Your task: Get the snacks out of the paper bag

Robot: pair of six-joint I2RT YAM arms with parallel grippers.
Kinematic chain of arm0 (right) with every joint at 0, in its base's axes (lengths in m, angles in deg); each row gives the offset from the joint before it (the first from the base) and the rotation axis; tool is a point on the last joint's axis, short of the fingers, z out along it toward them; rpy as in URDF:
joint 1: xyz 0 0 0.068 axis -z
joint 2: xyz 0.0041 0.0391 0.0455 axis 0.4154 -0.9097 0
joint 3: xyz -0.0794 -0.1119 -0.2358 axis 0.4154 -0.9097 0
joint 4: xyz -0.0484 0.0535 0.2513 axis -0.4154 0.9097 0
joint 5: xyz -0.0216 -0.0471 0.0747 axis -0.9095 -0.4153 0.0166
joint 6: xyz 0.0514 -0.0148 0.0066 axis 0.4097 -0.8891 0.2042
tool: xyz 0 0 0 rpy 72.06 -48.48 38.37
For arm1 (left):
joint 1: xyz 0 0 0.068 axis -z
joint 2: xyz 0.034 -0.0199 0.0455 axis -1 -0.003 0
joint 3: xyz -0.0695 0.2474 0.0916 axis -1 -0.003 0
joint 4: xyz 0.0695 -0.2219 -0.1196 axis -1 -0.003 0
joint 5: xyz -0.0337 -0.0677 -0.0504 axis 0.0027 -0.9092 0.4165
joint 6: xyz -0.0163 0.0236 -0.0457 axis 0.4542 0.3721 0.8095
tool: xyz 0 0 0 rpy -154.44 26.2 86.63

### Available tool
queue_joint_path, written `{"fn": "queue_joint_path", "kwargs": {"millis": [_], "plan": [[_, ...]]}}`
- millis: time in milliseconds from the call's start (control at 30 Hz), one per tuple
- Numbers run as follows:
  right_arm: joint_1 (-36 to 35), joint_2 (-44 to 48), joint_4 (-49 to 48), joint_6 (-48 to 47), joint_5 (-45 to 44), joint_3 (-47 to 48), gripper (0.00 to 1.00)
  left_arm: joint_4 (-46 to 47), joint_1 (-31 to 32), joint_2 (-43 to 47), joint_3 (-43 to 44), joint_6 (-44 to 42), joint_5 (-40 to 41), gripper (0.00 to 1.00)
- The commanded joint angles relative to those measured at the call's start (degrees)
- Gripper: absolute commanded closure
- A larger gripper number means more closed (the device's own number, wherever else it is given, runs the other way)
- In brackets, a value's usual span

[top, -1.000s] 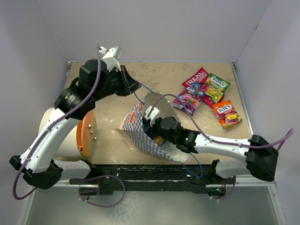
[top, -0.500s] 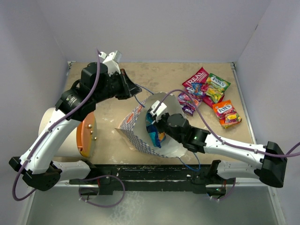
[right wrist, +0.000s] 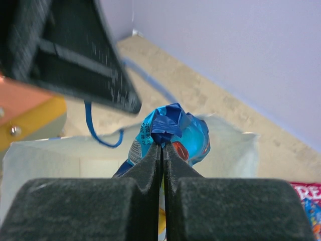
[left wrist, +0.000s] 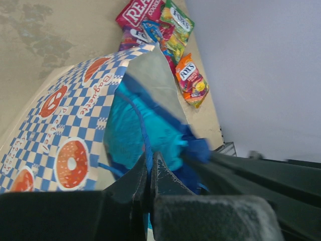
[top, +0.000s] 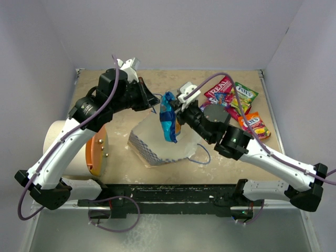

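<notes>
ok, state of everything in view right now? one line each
blue snack packet: crumpled, hanging from the right gripper above the bag
paper bag: slumped on the table, held by one handle
cord handle: pinched in the left gripper
left gripper: shut on the cord handle
right gripper: shut on the blue snack packet's top
other snack packets: out, overlapping pile, far right
orange-lidded cylinder: on its side, lid on

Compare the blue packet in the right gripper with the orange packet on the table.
The blue packet hangs crumpled in the air, pinched by the right gripper; the orange packet lies flat on the table, ungripped. Blue is above the paper bag; orange lies apart from it. Both are glossy snacks.
</notes>
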State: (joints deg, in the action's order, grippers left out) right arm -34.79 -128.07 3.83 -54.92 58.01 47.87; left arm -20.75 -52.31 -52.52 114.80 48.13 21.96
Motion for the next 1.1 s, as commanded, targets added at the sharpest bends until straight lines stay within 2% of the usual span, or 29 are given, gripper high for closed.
{"fn": "queue_joint_path", "kwargs": {"millis": [0, 233, 400, 500, 633, 733, 900, 1067], "plan": [[1.6, 0.3, -6.3, -4.0, -1.3, 11.9, 1.00, -1.2, -0.3, 0.0, 3.1, -0.3, 5.3, 1.00], [5.5, -1.0, -4.9, -13.8, -5.0, 21.1, 1.00, -3.2, -0.4, 0.6, 4.5, -3.9, 11.1, 1.00], [13.1, -3.5, -4.9, -19.4, -7.2, 25.4, 1.00, -4.3, -0.4, 0.3, 4.8, -6.3, 13.2, 1.00], [18.2, -4.7, -4.8, -19.2, -10.6, 25.5, 1.00, -5.3, -0.3, 0.3, 5.6, -7.7, 15.2, 1.00], [25.7, -5.3, -1.7, -14.3, -14.9, 23.1, 1.00, -6.8, -1.7, 0.1, 6.7, -9.7, 17.9, 1.00], [31.3, -3.0, 1.5, -9.4, -14.6, 19.2, 1.00, -7.1, -2.9, -0.3, 7.0, -11.5, 17.0, 1.00], [35.7, 1.9, 5.4, -9.4, -20.7, 10.7, 1.00, -7.1, -3.3, -0.6, 7.2, -14.2, 15.1, 0.99], [40.8, 5.4, 15.3, -3.5, -25.2, 2.5, 1.00, -6.5, -3.3, -0.7, 6.7, -18.4, 14.0, 0.96]]}}
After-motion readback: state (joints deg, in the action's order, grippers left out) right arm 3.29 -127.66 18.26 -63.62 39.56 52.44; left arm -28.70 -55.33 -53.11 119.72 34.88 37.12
